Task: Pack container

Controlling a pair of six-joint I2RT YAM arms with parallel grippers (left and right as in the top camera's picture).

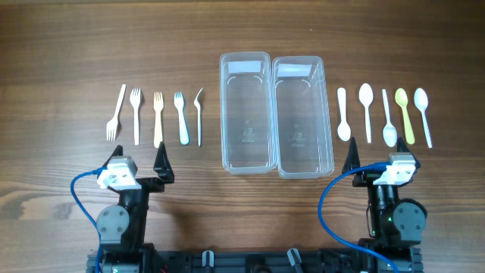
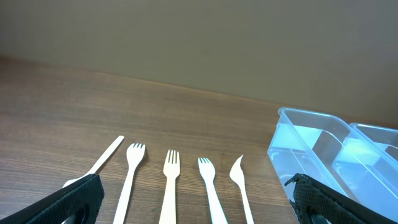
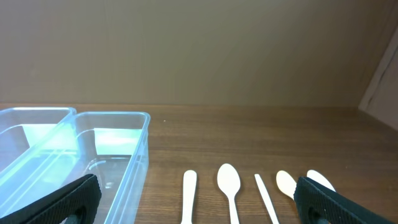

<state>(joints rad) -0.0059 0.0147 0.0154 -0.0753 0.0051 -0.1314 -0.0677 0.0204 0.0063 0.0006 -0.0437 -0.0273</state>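
Two clear plastic containers stand side by side mid-table, both with nothing in them: the left one [image 1: 245, 121] and the right one [image 1: 303, 125]. Left of them lies a row of several white and cream forks [image 1: 158, 117]. Right of them lies a row of several spoons [image 1: 367, 110], one of them yellow [image 1: 405, 115]. My left gripper [image 1: 140, 163] [image 2: 196, 202] stands open, just short of the fork handles. My right gripper [image 1: 377, 161] [image 3: 196, 199] is also open, near the spoon [image 3: 229, 183] handles and the right container's corner [image 3: 140, 155]. Neither holds anything.
The wooden table runs on bare behind the containers. Both arm bases, each with a blue cable [image 1: 79, 189], sit at the near edge. The left wrist view shows the left container's wall [image 2: 292, 146] at its right side.
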